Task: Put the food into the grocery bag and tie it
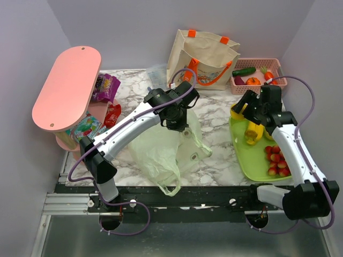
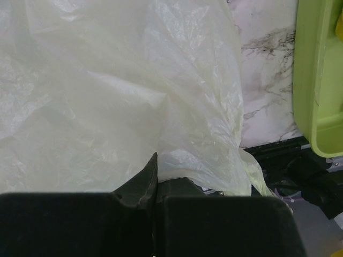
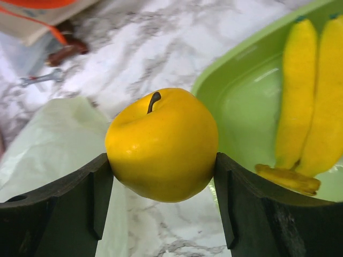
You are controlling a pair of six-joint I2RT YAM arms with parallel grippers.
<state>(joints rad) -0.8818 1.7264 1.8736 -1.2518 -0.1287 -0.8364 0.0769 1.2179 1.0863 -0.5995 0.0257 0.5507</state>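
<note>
Two grips: left fingers (image 2: 143, 186), shut, pinch the bag (image 2: 96, 96); at its two o'clock, right fingers (image 3: 64, 206), spread wide, clamp a yellow fruit (image 3: 161, 144).

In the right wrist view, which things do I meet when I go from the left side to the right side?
Crinkly pale green plastic bag → round yellow toy fruit, clamped in the right gripper → yellow banana bunch in the lime green plastic tray.

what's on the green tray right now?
A banana bunch and a cluster of small red fruits lie on the green tray. The right arm covers the tray's far and right parts, so anything beneath it is hidden.
</note>
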